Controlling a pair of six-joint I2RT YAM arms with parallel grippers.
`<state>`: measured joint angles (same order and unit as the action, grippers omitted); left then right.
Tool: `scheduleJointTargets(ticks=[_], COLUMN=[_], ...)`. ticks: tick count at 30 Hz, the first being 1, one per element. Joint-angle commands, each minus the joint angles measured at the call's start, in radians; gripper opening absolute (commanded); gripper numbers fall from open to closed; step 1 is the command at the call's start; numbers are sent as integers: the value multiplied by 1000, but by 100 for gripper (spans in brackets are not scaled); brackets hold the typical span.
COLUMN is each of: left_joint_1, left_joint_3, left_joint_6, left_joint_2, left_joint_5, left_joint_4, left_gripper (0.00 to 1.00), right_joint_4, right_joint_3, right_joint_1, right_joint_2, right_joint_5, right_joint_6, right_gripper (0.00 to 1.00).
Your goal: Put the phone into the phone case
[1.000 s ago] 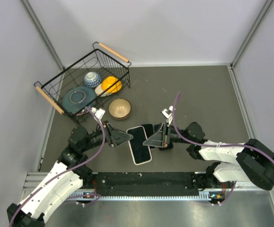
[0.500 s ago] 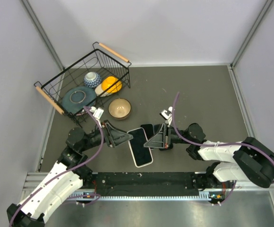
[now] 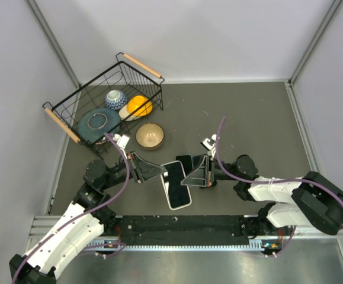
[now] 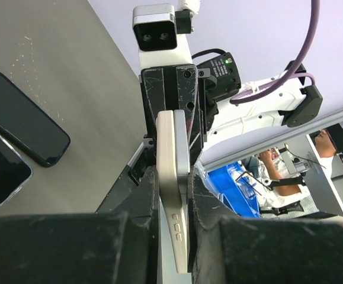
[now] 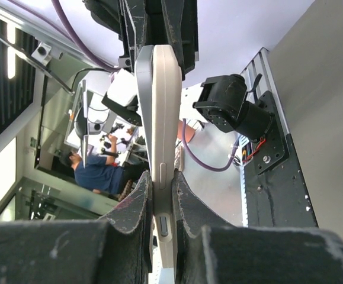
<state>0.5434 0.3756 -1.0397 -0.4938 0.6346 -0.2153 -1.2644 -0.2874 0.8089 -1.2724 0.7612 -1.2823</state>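
A phone in a beige case (image 3: pixel 176 173) hangs above the table between my two grippers. It is edge-on in the left wrist view (image 4: pixel 172 154) and in the right wrist view (image 5: pixel 161 106). There a grey phone body lies against the beige case with its side buttons showing. My left gripper (image 3: pixel 159 171) is shut on one end of it (image 4: pixel 174 183). My right gripper (image 3: pixel 190 176) is shut on the opposite end (image 5: pixel 161 183). Below it on the table lie a light-rimmed phone (image 3: pixel 181 198) and a black phone (image 3: pixel 185 160).
A black wire basket (image 3: pixel 79 97) stands at the back left. It holds a blue plate (image 3: pixel 98 121), a patterned bowl (image 3: pixel 115 97) and a yellow-orange object (image 3: pixel 137 106). A tan bowl (image 3: pixel 150 136) sits just in front of the basket, close behind my left gripper.
My right gripper has kept its hold, and my left gripper has just closed on the phone. The held phone has shifted slightly and tilted a little. The phones on the table have not moved.
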Motion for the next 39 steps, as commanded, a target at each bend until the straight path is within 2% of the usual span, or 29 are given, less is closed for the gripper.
scheduleJointTargets(ticks=[1, 7, 8, 9, 12, 13, 17, 25, 28, 31, 32, 33, 34, 39], left_joint_1=[1, 1, 1, 1, 1, 1, 1, 1, 1, 1, 1, 1, 1, 1], left_joint_3=[12, 55, 66, 71, 75, 72, 62, 46, 43, 31, 25, 20, 16, 85], left_joint_6=[85, 176, 182, 187, 195, 194, 178, 110, 109, 96, 92, 89, 93, 229], left_joint_2=[-14, -61, -66, -65, -36, -23, 24, 46, 46, 40, 38, 38, 37, 11], left_joint_5=[-12, -10, 0, 5, 4, -3, -30, 4, 10, 16, 19, 28, 33, -32], left_joint_4=[27, 121, 129, 137, 143, 139, 131, 36, 27, 7, -2, -28, -22, 198], left_gripper=[0, 0, 13, 22, 38, 41, 46, 52, 51, 45, 28, 6, 0, 0], right_joint_4=[-175, 5, 11, 14, 16, 11, -62, -153, -210, -242, -243, -245, -245, -182], right_joint_3=[-10, -29, -30, -29, -29, -27, -24, -6, 4, 5, 5, 7, 8, 11], right_joint_1=[9, 10, 10, 10, 10, 10, 10, 10, 10, 10, 10, 9, 10, 12], right_joint_2=[7, 57, 76, 85, 110, 111, 111, 62, 31, 8, 4, 2, 5, 53], right_joint_5=[-16, -43, -48, -56, -62, -62, -54, -43, -43, -34, -31, -33, -36, -59], right_joint_6=[-14, 86, 89, 92, 84, 77, 31, -3, -25, -45, -43, -45, -46, -17], right_gripper=[0, 0, 0, 0, 0, 0, 0, 0, 0, 0, 0, 0, 0, 0])
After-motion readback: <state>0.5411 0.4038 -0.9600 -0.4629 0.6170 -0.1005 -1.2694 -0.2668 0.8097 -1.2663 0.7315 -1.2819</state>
